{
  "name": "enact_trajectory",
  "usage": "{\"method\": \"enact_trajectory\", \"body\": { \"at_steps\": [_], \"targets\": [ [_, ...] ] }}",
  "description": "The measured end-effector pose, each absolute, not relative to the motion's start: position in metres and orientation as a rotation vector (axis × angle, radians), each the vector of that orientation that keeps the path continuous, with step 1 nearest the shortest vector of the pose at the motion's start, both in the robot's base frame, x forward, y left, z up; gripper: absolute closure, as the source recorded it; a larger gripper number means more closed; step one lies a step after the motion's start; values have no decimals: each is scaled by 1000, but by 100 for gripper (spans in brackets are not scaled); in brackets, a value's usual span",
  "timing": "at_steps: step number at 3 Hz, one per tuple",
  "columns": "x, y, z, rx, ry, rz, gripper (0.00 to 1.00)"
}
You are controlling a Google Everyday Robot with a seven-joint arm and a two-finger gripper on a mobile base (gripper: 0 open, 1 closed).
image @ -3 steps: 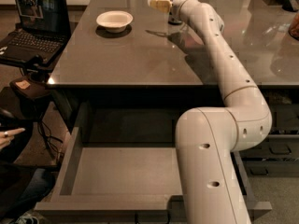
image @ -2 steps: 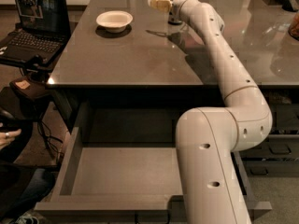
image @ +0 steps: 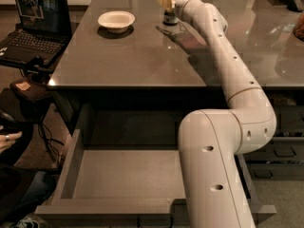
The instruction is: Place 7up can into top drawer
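The 7up can (image: 169,17) stands on the far part of the grey tabletop (image: 128,56). Its silver top shows above my gripper, and its dark lower part under it. My gripper (image: 165,2) is at the end of the long white arm (image: 223,56), right at the can's middle and covering it. The top drawer (image: 69,167) is pulled out wide below the table's front edge. Its flat grey floor holds nothing, and my arm's base (image: 213,175) stands over its right side.
A white bowl (image: 116,20) sits on the table to the left of the can. An open laptop (image: 33,23) rests on a stand at the far left. A person's hand (image: 9,139) shows at the left edge. Narrower grey drawers (image: 280,151) are at the right.
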State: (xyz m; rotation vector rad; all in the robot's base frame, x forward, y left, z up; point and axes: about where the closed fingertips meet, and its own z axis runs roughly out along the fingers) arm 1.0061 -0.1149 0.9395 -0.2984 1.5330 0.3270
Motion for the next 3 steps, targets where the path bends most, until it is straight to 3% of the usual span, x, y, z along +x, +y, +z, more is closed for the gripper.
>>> {"method": "enact_trajectory", "body": {
  "at_steps": [2, 3],
  "targets": [
    [1006, -115, 939, -298, 1533, 327, 83],
    [1000, -119, 941, -309, 1535, 342, 100]
  ]
}}
